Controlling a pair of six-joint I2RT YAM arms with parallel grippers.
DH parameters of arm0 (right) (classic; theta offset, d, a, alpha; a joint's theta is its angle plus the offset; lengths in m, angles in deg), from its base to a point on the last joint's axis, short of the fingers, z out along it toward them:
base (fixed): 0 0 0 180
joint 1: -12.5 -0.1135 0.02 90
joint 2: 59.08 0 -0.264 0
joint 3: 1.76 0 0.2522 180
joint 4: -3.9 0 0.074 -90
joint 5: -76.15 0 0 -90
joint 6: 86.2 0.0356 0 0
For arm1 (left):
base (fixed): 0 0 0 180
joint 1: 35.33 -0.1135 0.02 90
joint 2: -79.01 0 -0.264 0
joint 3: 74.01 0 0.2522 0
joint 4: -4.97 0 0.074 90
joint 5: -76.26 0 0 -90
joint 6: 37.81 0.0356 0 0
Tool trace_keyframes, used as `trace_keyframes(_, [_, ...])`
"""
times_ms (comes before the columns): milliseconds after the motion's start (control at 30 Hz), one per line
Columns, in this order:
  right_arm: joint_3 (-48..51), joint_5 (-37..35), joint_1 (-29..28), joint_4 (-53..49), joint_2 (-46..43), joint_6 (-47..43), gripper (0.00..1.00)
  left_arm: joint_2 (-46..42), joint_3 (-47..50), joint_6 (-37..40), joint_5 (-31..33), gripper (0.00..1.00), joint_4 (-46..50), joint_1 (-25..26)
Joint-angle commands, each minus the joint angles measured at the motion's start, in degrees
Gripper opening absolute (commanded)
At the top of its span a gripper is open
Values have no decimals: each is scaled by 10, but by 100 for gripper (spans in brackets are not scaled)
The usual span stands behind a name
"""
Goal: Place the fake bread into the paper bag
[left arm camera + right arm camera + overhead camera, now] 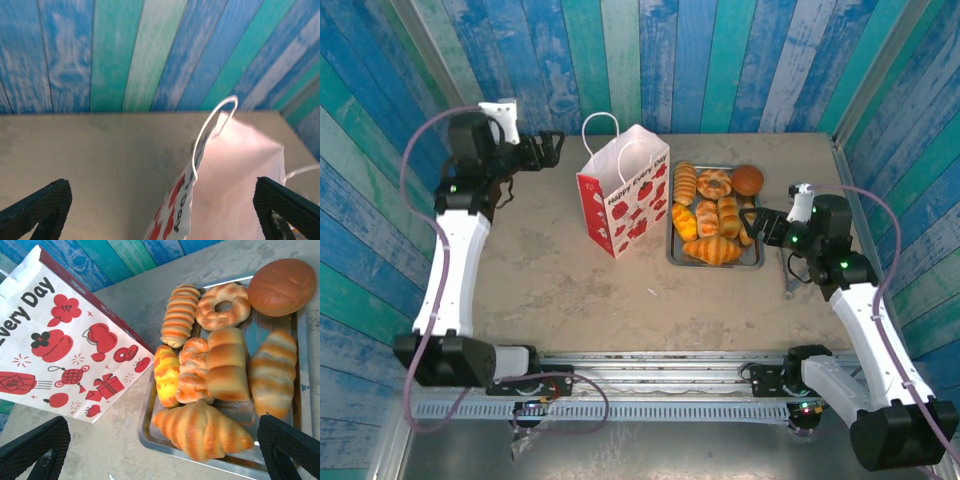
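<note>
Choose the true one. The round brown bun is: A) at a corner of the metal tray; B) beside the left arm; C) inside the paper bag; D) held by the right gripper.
A: the round brown bun sits at a corner of the metal tray, beside the ring-shaped piece.

The left arm (450,262) stretches up the table well to the left of the paper bag (623,190), wrist bent toward the bag — the left gripper (548,150) hangs just beside the bag's top left corner, jaws spread wide and empty. The right arm (868,318) stands well to the bag's right; the right gripper (752,222) points toward the bag, jaws wide apart, holding nothing
</note>
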Motion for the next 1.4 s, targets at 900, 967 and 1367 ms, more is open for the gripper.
trace_keyframes(900, [6,-47,-4,-25,-32,11,100,269,-207,91,-5,64,197,92])
trace_keyframes(967, [9,-48,-4,-24,-33,11,100,273,-207,86,-2,54,192,92])
trace_keyframes(1367, [9,-69,-5,-27,-44,18,100,139,-83,-5,50,0,102,95])
